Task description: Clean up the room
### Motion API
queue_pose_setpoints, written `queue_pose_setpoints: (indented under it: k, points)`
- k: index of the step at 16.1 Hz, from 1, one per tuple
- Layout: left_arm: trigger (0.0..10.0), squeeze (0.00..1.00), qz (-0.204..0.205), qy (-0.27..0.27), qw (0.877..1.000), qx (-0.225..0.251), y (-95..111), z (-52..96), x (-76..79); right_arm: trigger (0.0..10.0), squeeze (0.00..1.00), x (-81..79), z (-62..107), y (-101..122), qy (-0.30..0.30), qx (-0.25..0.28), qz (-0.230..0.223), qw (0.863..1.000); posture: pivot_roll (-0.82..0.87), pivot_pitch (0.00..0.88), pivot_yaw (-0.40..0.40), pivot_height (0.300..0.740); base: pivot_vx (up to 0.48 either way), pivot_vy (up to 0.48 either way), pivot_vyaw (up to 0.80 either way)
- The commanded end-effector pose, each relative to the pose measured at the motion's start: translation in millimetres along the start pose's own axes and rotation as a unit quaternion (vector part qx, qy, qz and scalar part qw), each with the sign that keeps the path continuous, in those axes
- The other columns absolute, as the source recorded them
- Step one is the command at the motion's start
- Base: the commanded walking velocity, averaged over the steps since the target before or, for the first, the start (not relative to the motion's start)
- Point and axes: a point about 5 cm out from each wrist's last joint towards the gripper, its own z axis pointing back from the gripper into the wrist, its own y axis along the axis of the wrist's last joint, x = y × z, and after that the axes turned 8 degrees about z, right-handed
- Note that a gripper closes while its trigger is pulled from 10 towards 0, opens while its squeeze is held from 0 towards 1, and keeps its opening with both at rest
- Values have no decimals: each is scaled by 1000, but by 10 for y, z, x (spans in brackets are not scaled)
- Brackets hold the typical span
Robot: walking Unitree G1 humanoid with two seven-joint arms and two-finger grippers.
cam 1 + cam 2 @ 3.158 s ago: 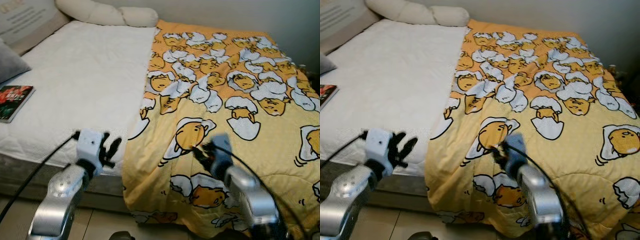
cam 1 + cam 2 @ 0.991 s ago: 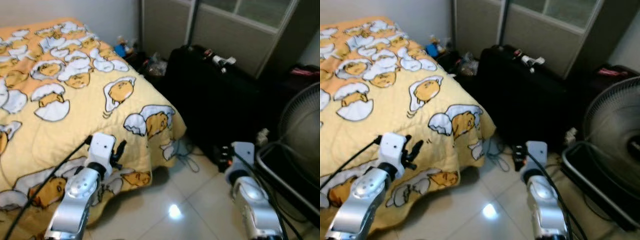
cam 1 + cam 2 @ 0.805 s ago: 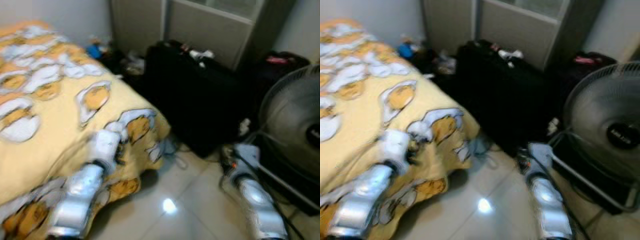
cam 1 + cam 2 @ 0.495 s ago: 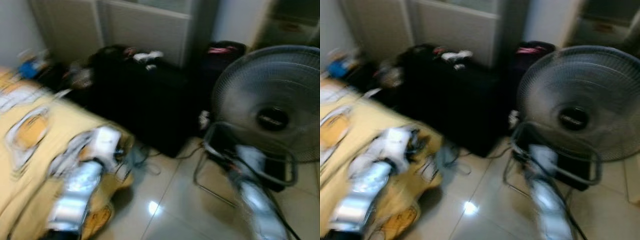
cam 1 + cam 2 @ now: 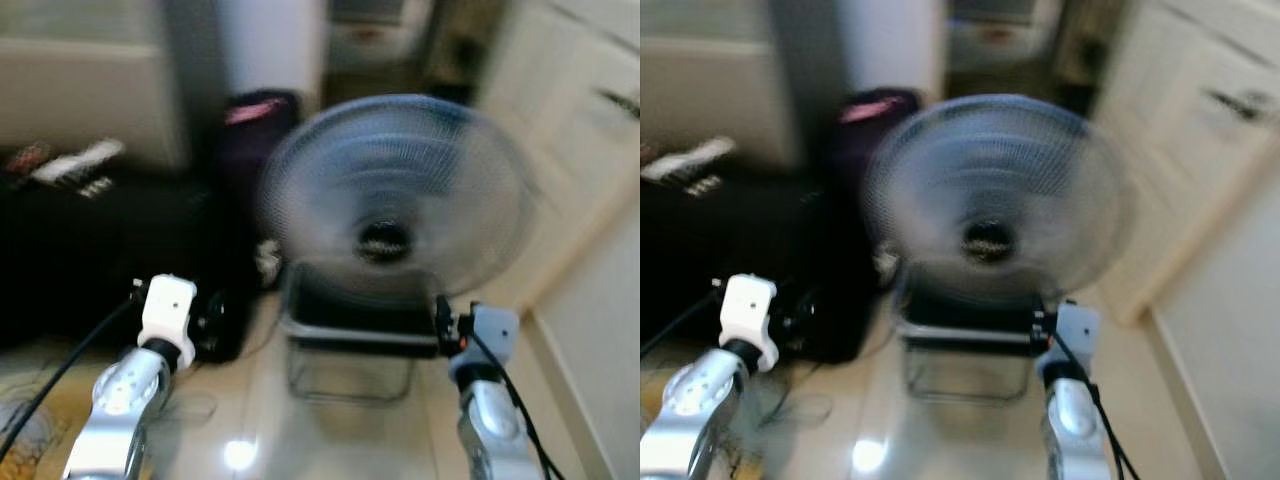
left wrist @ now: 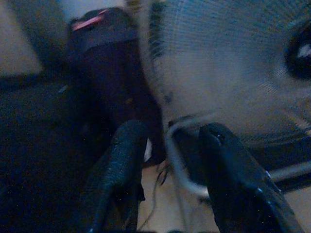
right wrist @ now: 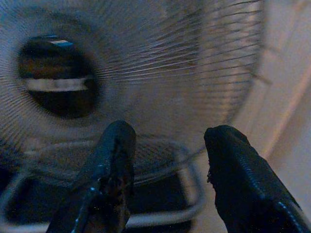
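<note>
Both head views are blurred. My left gripper is held out low on the left, in front of a black suitcase. In the left wrist view its fingers stand open with nothing between them. My right gripper is held out low on the right, near the base of a large floor fan. The right wrist view has its fingers open and empty, with the fan's grille straight ahead.
The fan stands on a wire frame base on a glossy tiled floor. A dark bag with a pink strip sits behind the suitcase. Pale cabinet doors line the right side. A wall runs along the lower right.
The whole picture has swung to the right, from the bed with the yellow blanket past the black suitcase to the fan. Both grippers stay held out in front, empty.
</note>
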Motion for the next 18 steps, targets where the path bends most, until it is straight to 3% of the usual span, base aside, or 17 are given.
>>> queue_pose_setpoints:
  k: [1,3,5,8,18]
  points:
    - [10000,0,7,-10,1000,11,21,-14,86,10000,0,114,-2,-25,-4,0,18,1000,42,0,-18,740,311,0,-775]
    - [10000,0,12,14,1000,20,19,38,79,10000,0,63,-36,51,62,19,32,997,44,0,-26,740,156,0,-391]
    - [10000,0,1,67,996,50,90,88,20,10000,0,-74,-53,138,162,34,57,984,44,0,-27,740,0,0,0]
    - [10000,0,-16,54,997,55,121,82,69,10000,0,-135,-73,210,172,37,50,983,49,0,-29,740,0,0,0]
    - [10000,0,-16,54,997,55,121,82,69,10000,0,-135,-73,210,172,37,50,983,49,0,-29,740,0,0,0]
